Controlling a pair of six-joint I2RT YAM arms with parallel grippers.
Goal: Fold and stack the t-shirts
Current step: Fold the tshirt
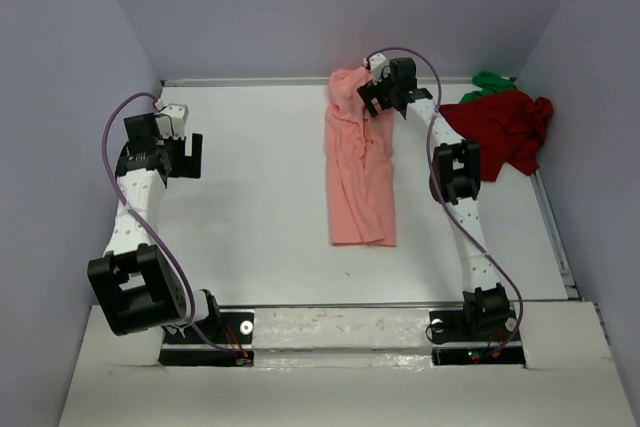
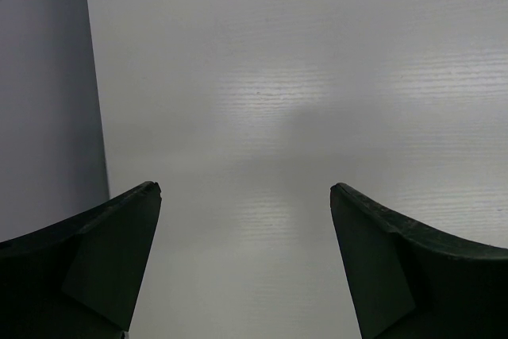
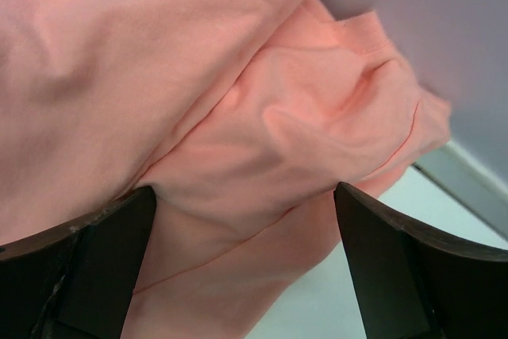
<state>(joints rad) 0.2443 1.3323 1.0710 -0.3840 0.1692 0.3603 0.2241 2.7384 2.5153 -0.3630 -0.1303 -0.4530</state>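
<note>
Gaping right end effector [image 3: 246, 192] astride t-shirt [image 3: 182, 61]

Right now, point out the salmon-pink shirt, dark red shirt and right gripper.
salmon-pink shirt [image 1: 360, 187]: top view, mid body.
dark red shirt [image 1: 500, 127]: top view, heap centre.
right gripper [image 1: 384, 104]: top view, between fingertips.

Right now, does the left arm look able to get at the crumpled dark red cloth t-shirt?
Probably not. That dark red t-shirt lies far right; the left end effector hangs open at the far left, with the salmon-pink cloth t-shirt and the right arm between.
</note>
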